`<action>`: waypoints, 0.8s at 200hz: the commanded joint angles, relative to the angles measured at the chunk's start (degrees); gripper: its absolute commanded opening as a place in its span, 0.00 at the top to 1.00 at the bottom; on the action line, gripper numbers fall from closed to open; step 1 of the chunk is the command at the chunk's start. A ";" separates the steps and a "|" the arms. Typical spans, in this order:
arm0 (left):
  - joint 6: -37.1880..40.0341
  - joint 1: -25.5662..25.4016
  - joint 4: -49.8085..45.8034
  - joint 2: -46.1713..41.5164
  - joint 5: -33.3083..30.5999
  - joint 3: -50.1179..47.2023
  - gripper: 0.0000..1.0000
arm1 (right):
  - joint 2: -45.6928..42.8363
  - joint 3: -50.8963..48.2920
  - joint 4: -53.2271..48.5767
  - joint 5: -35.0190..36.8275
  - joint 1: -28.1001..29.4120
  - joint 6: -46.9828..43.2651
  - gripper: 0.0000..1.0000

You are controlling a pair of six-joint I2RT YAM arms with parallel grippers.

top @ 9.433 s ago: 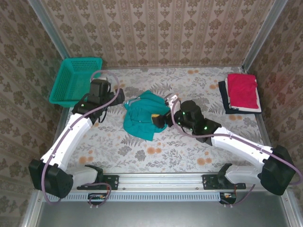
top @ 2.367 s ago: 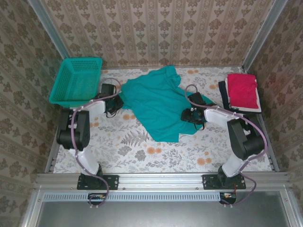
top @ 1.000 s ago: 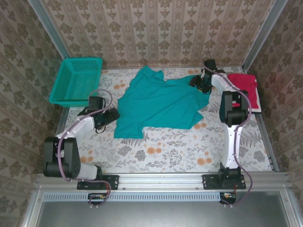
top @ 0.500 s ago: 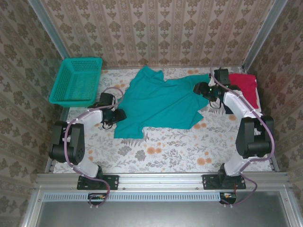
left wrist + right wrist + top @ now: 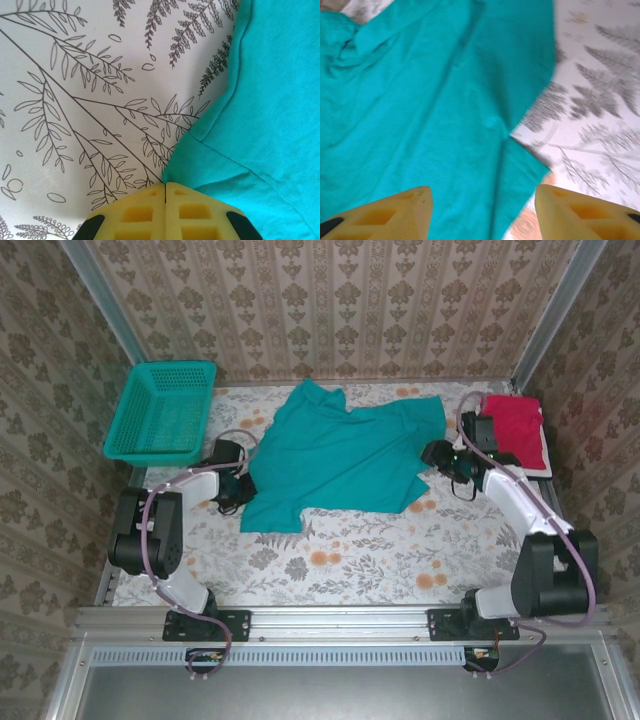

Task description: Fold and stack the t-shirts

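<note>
Top view: tee (image 5: 345, 455) spread flat in the middle; red tee (image 5: 515, 430) folded at the right edge; basket (image 5: 160, 410) far left; left gripper (image 5: 242, 490) at the tee's left hem, right gripper (image 5: 432, 453) just off its right side. Left wrist: pads (image 5: 140, 212) pressed together, tips touching the hem; cloth caught or not, cannot tell. Right wrist: fingers (image 5: 395, 210) part open above the tee's edge, holding nothing.

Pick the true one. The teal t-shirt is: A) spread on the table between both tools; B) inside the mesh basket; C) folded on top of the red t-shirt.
A: the teal t-shirt lies spread open on the table, with the left tool at its left edge and the right tool by its right edge.
</note>
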 commanded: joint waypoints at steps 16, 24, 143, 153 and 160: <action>-2.28 -1.09 6.47 0.49 3.40 -2.77 1.00 | 0.00 -6.46 -2.68 4.70 -0.65 4.25 0.50; -2.42 -1.13 6.63 -0.08 3.34 -3.06 1.00 | 1.52 -6.76 -2.09 3.22 -0.65 4.31 0.52; -3.82 -1.21 8.35 -4.61 1.77 -6.69 1.00 | 18.21 2.96 -4.32 10.07 6.43 0.53 0.59; -3.78 -1.23 8.35 -4.72 1.72 -6.60 1.00 | 18.74 3.62 -5.22 11.33 6.80 0.06 0.59; -3.69 -1.27 8.35 -4.59 1.68 -6.52 1.00 | 19.36 4.16 -5.54 11.91 6.95 -0.29 0.58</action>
